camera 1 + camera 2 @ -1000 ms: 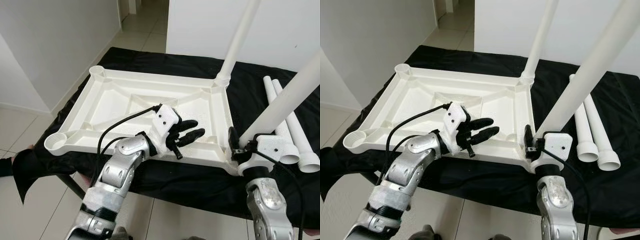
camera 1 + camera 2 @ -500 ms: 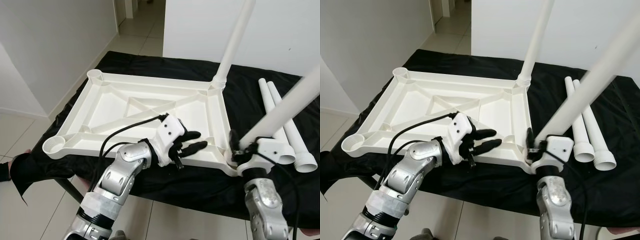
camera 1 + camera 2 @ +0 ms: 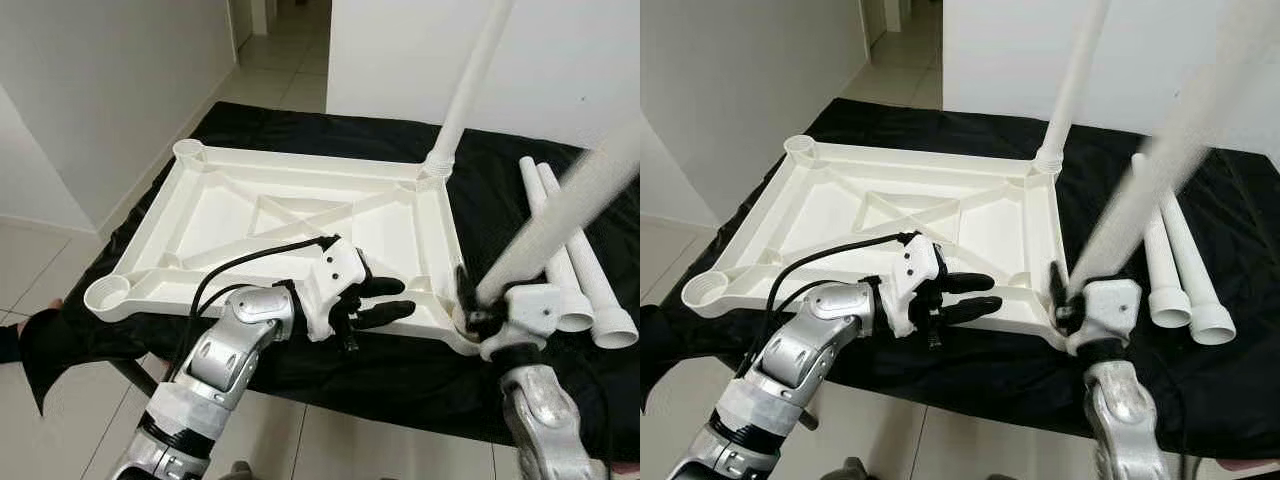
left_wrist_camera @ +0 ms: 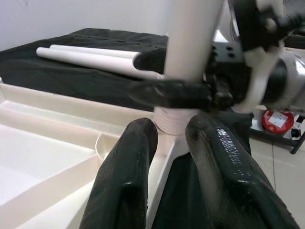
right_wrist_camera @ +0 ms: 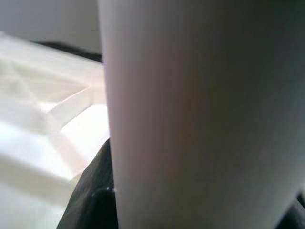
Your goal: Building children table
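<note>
Inverted white plastic tabletop (image 3: 250, 215) flat on black-draped table (image 3: 300, 125). One leg (image 3: 470, 85) upright in far right corner socket. Second leg (image 3: 560, 215), blurred, pinched low by right gripper (image 3: 468, 305) at near right socket (image 4: 169, 121). Left gripper (image 3: 385, 300), fingers slightly parted around nothing, hovering above near rim. Two spare legs (image 3: 590, 270) lying beside tabletop. Left sockets (image 3: 110, 290) unfilled. Judged light, rigid, smooth hollow plastic; long leg likely to lever, best gripped near base.
</note>
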You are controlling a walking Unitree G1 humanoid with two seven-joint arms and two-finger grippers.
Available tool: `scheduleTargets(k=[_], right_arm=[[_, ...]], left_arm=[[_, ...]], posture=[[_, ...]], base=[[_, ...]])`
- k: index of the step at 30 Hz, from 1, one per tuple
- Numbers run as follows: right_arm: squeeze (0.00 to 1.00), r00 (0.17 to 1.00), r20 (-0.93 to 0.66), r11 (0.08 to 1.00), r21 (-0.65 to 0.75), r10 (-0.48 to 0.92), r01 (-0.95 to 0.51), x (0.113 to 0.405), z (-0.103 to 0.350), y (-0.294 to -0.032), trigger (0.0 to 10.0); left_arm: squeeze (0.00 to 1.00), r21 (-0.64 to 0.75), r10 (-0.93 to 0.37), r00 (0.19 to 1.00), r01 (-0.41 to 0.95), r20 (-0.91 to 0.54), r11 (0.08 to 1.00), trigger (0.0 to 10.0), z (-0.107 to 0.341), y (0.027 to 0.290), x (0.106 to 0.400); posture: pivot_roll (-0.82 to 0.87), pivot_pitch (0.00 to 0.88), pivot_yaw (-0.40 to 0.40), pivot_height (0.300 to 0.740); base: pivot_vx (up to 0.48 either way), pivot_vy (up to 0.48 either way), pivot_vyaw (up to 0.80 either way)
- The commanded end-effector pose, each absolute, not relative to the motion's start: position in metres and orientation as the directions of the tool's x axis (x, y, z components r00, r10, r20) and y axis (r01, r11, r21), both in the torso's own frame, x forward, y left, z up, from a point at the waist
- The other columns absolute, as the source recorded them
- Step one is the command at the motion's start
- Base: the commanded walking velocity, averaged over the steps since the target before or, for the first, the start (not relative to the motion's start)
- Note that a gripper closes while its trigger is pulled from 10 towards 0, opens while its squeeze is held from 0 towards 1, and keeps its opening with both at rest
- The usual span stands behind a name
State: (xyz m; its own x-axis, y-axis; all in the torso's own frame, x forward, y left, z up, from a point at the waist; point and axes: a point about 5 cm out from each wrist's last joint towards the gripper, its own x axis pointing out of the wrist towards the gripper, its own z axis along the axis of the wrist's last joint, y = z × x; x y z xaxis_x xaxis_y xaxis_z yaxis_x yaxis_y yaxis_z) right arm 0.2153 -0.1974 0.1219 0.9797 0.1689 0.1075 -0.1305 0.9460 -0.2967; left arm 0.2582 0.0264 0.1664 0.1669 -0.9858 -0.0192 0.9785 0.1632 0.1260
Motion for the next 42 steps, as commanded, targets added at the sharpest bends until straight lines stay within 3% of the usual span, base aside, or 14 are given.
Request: scheduleTargets(k=[1,7,15,23,25,35,42], right_arm=[[0.00,0.972,-0.055,0.927,-0.291,0.231,-0.236,0.206,0.090,-0.189,10.0],[0.00,0.969,-0.081,0.918,-0.310,0.235,-0.249,0.200,0.084,-0.197,10.0],[0.00,0.992,-0.043,0.989,-0.081,0.118,-0.121,0.207,0.084,-0.207,10.0],[0.00,0.981,-0.045,0.973,-0.123,0.191,-0.195,0.211,0.079,-0.196,10.0],[0.00,0.986,-0.048,0.987,-0.025,0.158,-0.160,0.215,0.079,-0.198,10.0],[0.00,0.993,-0.099,0.990,0.128,0.065,-0.052,0.222,0.077,-0.199,10.0],[0.00,0.989,-0.123,0.991,0.119,0.081,-0.066,0.225,0.076,-0.193,10.0]], left_arm=[[0.00,0.133,-0.983,0.180,0.975,-0.021,0.175,10.0,0.168,0.026,0.261],[0.00,0.142,-0.983,0.182,0.974,-0.028,0.177,10.0,0.169,0.028,0.262],[0.00,0.145,-0.983,0.180,0.974,-0.031,0.174,10.0,0.171,0.028,0.264],[0.00,0.157,-0.981,0.190,0.971,-0.034,0.182,10.0,0.173,0.029,0.268],[0.00,0.164,-0.980,0.197,0.968,-0.036,0.189,10.0,0.174,0.029,0.269],[0.00,0.170,-0.979,0.201,0.966,-0.032,0.193,10.0,0.175,0.030,0.269],[0.00,0.166,-0.979,0.203,0.967,-0.035,0.195,10.0,0.174,0.030,0.268]], posture=[[0.01,0.011,0.025,0.740],[0.01,0.014,0.032,0.740],[0.01,0.017,0.037,0.740],[0.01,0.016,0.037,0.740],[0.01,0.013,0.035,0.740],[0.02,0.009,0.031,0.740],[0.02,0.009,0.028,0.740]], base=[[0.000,0.000,0.00],[0.000,0.000,0.00],[0.000,0.000,0.00],[0.000,0.000,0.00],[0.000,0.000,0.00],[0.000,0.000,0.00],[0.000,0.000,0.00]])
